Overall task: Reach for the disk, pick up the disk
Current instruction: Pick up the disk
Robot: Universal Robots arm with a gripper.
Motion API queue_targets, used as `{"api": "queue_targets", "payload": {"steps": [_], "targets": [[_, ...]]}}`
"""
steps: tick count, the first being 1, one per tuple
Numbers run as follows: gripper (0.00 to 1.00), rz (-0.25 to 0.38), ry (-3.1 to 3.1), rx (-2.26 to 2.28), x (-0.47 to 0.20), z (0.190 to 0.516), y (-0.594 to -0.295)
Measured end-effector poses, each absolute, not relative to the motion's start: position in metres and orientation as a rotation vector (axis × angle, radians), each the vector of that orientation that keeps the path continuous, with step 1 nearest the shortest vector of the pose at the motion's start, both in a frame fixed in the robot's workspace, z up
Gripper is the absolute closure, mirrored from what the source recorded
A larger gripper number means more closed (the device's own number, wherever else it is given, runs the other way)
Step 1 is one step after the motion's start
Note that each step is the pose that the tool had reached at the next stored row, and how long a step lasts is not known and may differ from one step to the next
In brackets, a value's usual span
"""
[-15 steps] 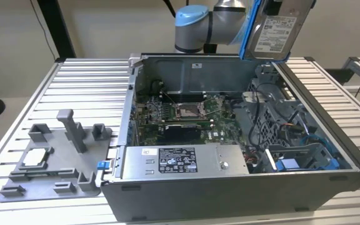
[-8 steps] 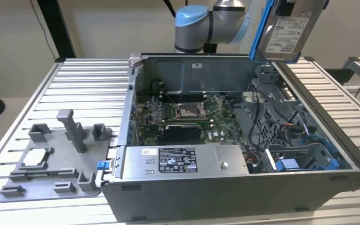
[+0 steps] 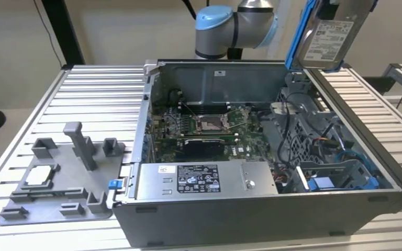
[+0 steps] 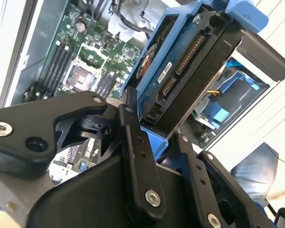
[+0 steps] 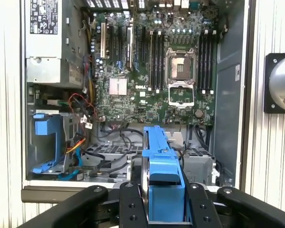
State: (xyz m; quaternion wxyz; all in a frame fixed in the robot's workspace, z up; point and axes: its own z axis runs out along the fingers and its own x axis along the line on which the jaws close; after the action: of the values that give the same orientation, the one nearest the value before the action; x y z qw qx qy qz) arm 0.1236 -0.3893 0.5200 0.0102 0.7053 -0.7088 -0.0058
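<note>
Black jointed hand point(image 5: 166, 199) clamping flat blue-railed metal disk point(image 5: 162, 166)

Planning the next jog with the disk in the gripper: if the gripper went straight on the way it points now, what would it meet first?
Probably the open computer case. The gripper points down over it, shut on the disk, so the disk's far end would likely arrive first, near the cables and drive cage; depth is unclear.

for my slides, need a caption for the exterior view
Gripper holds the disk lifted above the open computer case.
</note>
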Motion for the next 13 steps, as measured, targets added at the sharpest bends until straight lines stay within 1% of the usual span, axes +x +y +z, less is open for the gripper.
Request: {"api": "queue_targets", "payload": {"steps": [13], "targets": [[1.0, -0.019, -2.214, 2.203, 0.122, 0.52, -0.42]]}}
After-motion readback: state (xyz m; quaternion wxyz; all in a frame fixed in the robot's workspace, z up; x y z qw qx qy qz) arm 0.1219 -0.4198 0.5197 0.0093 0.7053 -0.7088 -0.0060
